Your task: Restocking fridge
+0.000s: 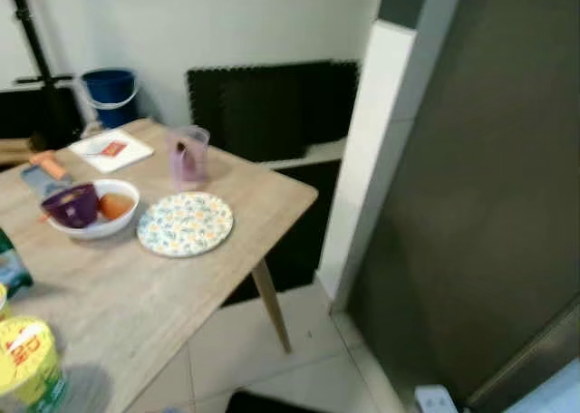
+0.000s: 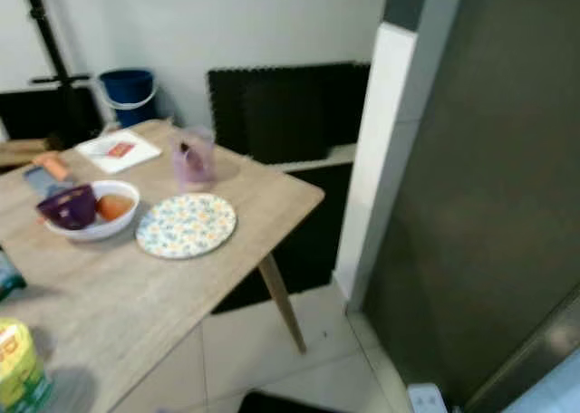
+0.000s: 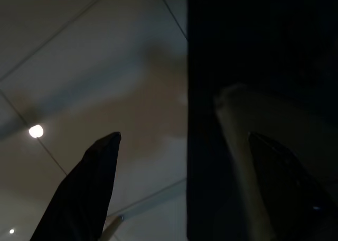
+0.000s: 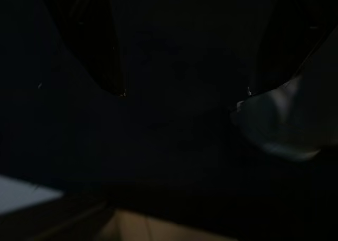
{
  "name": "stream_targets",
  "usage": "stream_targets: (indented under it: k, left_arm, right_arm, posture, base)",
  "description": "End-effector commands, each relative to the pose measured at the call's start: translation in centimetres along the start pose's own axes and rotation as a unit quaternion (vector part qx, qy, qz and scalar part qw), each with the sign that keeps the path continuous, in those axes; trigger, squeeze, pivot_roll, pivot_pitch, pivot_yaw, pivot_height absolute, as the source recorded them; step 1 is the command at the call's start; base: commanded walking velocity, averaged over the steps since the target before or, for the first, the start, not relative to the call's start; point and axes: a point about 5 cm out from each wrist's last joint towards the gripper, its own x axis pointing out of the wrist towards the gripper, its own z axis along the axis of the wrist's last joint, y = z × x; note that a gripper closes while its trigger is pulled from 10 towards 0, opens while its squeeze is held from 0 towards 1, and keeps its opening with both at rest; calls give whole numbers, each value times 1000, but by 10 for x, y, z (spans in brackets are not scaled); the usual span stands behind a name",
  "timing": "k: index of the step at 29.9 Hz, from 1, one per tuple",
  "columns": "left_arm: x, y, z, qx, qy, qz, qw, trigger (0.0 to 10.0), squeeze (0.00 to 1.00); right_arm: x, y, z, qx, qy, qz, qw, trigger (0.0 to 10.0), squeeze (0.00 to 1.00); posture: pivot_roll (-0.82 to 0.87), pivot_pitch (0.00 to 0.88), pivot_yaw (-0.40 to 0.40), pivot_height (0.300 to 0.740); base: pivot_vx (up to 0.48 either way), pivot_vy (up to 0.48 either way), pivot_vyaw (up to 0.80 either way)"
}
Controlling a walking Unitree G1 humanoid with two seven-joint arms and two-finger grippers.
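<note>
The fridge's dark grey side [image 1: 489, 205] fills the right. To its left stands a wooden table [image 1: 136, 286]. On it are a white bowl [image 1: 125, 193] holding a purple cup [image 1: 72, 205] and an orange fruit [image 1: 115, 205], a flowered plate [image 1: 185, 223], a pink jug [image 1: 188, 157] and a yellow-lidded tub [image 1: 29, 363] at the near left corner. My left gripper [image 3: 185, 135] hangs open over the tiled floor beside a table leg. In the dark right wrist view my right gripper [image 4: 185, 93] is open with nothing between its fingers.
A white pillar [image 1: 367, 159] stands between table and fridge. Black foam mats [image 1: 272, 105] lean on the back wall, and a blue bucket [image 1: 111, 94] sits behind the table. A white sheet with a red card [image 1: 111, 149] lies at the table's far end. Tiled floor [image 1: 308, 359] lies ahead.
</note>
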Motion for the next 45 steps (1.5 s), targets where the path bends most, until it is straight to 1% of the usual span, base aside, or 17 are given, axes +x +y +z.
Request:
stream_targets:
  k: [1,5,8,11,16,22,24,25,27,33,39,43,45]
  left_arm:
    - [0,2,4,3,-2,-1,1000,10000,0]
    - [0,1,3,8,0,-5,1000,10000,0]
    - [0,2,4,-2,-2,2,1000,10000,0]
    - [0,3,4,4,0,4,1000,10000,0]
    - [0,3,3,3,0,4,1000,10000,0]
    - [0,4,3,3,1,6,1000,10000,0]
    - [0,4,3,2,1,6,1000,10000,0]
    - [0,4,3,2,1,7,1000,10000,0]
    - [0,4,3,2,0,7,1000,10000,0]
    - [0,5,3,-6,-1,10,1000,10000,0]
    - [0,5,2,-8,1,10,1000,10000,0]
    - [0,4,1,-10,3,5,1000,10000,0]
    - [0,4,2,-8,2,2,1000,10000,0]
  right_arm:
    - [0,-3,2,-6,1,-7,1000,10000,0]
    - [-1,-7,-1,-6,4,-8,1000,10000,0]
    - [-4,-18,-13,-6,12,-14,1000,10000,0]
    - [-5,-23,-16,-7,15,-16,1000,10000,0]
    - [-5,-23,-16,-7,15,-17,1000,10000,0]
    - [-2,-11,-4,-11,5,-10,1000,10000,0]
    - [-2,-10,-2,-11,2,-9,1000,10000,0]
    - [-1,-9,-1,-2,-3,-9,1000,10000,0]
    - [-1,-9,-1,-1,-4,-7,1000,10000,0]
    - [-3,-15,-8,-5,3,-9,1000,10000,0]
    - [-3,-16,-9,-9,4,-8,1000,10000,0]
    - [-3,-14,-7,-22,2,-4,1000,10000,0]
    - [-2,-9,-4,-24,-1,-1,1000,10000,0]
  posture:
    - [-35,0,-5,740]
    - [-35,0,-5,740]
    - [-36,0,-4,740]
    - [-37,0,-3,740]
    - [-37,0,-3,740]
    - [-37,0,-3,740]
    - [-37,0,-3,740]
    - [-37,0,-4,740]
    - [-37,0,-4,740]
    - [-39,0,-4,740]
    - [-40,0,-5,740]
    - [-40,0,-5,740]
    - [-40,0,-5,740]
  base:
    - [0,-382,-769]
    - [0,-431,-769]
    - [0,-160,-771]
    - [0,0,-769]
    - [0,0,-769]
    - [0,0,-770]
    - [0,0,-769]
    - [0,0,0]
    - [0,0,0]
    - [0,0,0]
    - [0,0,0]
    - [0,0,0]
    - [137,0,0]
